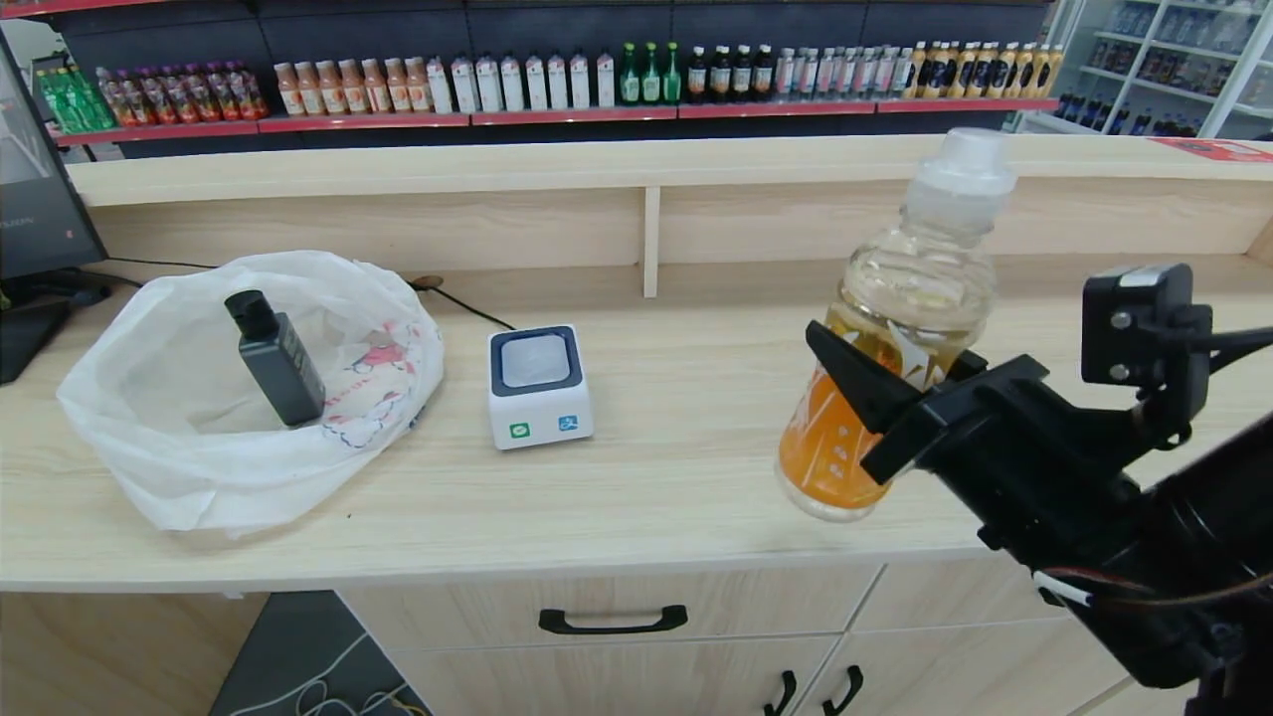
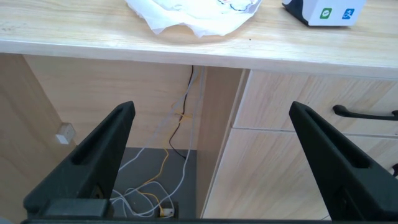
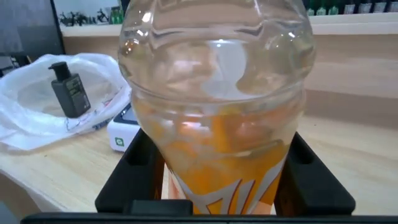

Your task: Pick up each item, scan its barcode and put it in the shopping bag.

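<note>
So we've got our right pincer [image 1: 900,376] clamped on the orange drink bottle [image 1: 910,298], holding it tilted over the counter [image 1: 676,438], well right of the scanner [image 1: 538,386]. A dark bottle [image 1: 276,360] stands in the shopping bag [image 1: 149,447]. Our left pincer [image 2: 211,112] gapes wide, empty, in front of the counter edge.

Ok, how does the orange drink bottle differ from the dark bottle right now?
The orange drink bottle is clear with a pale cap, held tilted over the counter in the right gripper. The dark bottle is opaque and dark-capped, standing inside the shopping bag. Both are capped.
</note>
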Controlling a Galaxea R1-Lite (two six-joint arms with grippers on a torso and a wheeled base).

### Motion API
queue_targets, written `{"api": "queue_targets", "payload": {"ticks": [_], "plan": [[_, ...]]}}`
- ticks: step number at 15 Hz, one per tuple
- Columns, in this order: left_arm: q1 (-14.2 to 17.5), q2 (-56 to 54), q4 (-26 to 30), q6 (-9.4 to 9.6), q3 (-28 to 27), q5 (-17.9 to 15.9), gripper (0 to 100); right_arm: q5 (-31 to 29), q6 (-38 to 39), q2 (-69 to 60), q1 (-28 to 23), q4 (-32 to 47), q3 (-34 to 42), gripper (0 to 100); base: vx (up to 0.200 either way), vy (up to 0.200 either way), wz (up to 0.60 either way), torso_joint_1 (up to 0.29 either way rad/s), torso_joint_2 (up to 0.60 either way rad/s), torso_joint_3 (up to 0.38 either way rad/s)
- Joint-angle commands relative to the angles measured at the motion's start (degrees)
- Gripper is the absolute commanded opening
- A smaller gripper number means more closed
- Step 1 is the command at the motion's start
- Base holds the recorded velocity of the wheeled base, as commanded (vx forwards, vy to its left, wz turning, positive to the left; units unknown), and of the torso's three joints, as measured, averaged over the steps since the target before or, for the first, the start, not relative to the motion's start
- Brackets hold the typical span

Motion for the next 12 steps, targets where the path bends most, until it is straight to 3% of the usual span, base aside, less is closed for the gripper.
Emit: {"api": "queue_targets", "payload": {"ticks": [1, 3, 12], "plan": [[0.0, 0.0, 0.0, 0.07, 0.0, 0.0, 100, -0.3, 2.5, 3.0, -3.4, 0.0, -3.9, 0, 0.000, 0.000, 0.00, 0.000, 0.00, 0.000], [0.0, 0.0, 0.0, -0.11, 0.0, 0.0, 100, 0.2, 0.8, 2.7, -6.2, 0.0, -3.7, 0, 0.000, 0.000, 0.00, 0.000, 0.00, 0.000], [0.0, 0.0, 0.0, -0.20, 0.0, 0.0, 100, 0.1, 1.9, 1.9, -6.4, 0.0, -4.3, 0, 0.000, 0.000, 0.00, 0.000, 0.00, 0.000]]}}
